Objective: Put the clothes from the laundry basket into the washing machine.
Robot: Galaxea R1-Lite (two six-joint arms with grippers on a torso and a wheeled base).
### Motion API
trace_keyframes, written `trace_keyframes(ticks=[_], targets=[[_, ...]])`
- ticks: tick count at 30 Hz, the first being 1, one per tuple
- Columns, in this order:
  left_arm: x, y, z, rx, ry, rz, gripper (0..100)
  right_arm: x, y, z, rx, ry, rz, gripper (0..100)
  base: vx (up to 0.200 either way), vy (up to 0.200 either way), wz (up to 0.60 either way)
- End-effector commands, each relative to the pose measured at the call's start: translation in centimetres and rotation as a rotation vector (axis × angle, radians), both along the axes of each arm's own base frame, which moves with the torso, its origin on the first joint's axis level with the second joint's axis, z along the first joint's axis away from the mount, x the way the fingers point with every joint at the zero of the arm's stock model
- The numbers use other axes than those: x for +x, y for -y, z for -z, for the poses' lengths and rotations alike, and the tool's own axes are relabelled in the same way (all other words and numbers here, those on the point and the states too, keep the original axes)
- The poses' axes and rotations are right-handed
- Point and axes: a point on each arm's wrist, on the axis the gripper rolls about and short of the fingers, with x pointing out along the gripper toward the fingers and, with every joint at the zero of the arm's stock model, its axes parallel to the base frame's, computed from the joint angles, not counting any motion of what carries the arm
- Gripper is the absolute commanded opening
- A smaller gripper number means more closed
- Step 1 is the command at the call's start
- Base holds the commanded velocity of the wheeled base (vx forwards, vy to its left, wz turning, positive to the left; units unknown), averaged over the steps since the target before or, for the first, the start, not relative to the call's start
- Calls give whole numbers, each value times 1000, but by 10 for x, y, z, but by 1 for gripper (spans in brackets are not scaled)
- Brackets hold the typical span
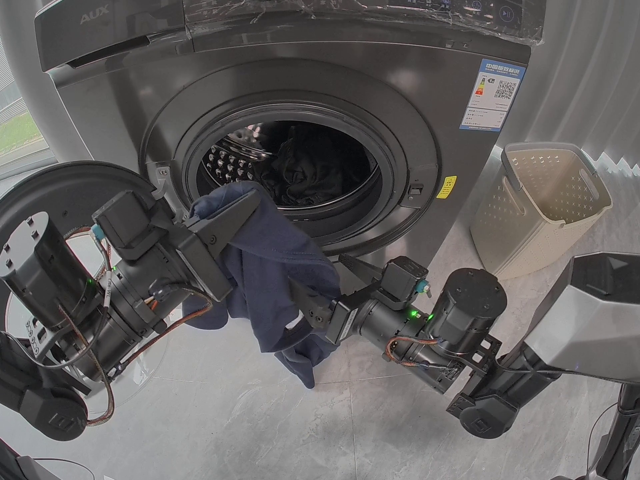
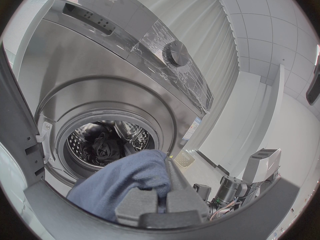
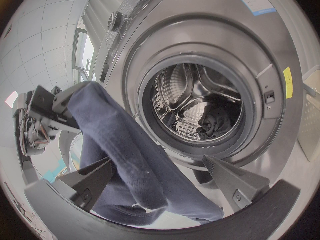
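Garment (image 1: 273, 261), soft and light, hangs before the washing machine (image 1: 400, 88), clenched by left gripper (image 2: 162, 194); right gripper (image 3: 156, 159) spread; I'd grab its tail.

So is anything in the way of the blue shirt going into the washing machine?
Nothing visible. The left gripper holds the navy blue cloth garment just before the grey washing machine's round opening. Its round door is swung aside to the robot's left, and the black garment lies back in the drum.
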Motion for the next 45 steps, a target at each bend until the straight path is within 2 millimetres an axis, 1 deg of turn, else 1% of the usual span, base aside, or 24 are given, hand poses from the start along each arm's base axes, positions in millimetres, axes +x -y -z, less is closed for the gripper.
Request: trace_keyframes(ticks=[1,4,9,10,13,23,24,25,26,27,29,32,35,38,39,41,43,44,45], targets=[[0,0,1,2,-1,-1,0,3,-8,7,-6,-5,-10,100,0,0,0],[-1,0,2,6,-6,2,0,6,-12,-1,25,23,-5,100,0,0,0],[-1,0,3,7,-8,4,0,4,-15,-6,38,34,-14,100,0,0,0],[-1,0,3,7,-8,4,0,4,-15,-6,39,35,-16,0,0,0,0],[1,1,7,17,-22,1,0,1,-16,-9,46,39,-24,0,0,0,0],[4,2,10,26,-34,-3,0,-13,-8,-18,46,38,-38,0,0,0,0],[4,-1,17,46,-56,-5,0,-23,-2,-22,41,33,-45,0,0,0,0],[4,-1,17,47,-57,-5,100,-23,-2,-23,41,33,-45,0,0,0,0],[7,-1,20,54,-73,-7,100,-29,4,-28,44,34,-47,0,0,0,0],[7,-1,20,54,-73,-7,100,-29,4,-28,44,34,-47,0,0,0,0],[17,3,36,87,-115,-31,100,-37,16,-39,62,44,-45,0,0,0,0],[23,2,45,108,-124,-65,100,-46,27,-47,72,47,-42,0,0,0,0],[17,3,50,126,-126,-60,100,-53,37,-55,85,53,-38,0,0,0,0],[12,3,59,166,-145,-39,100,-57,45,-62,101,66,-31,0,0,0,0],[11,4,61,174,-150,-35,100,-57,45,-63,103,68,-31,0,0,0,0],[9,3,73,219,-182,-34,100,-60,49,-65,103,68,-29,0,0,0,0],[8,3,83,255,-204,-32,100,-62,52,-58,89,41,-27,0,0,0,0],[8,3,83,255,-204,-32,100,-62,52,-58,89,41,-27,0,0,0,0],[5,4,85,268,-198,-20,100,-64,54,-51,70,16,-21,0,0,0,0]])
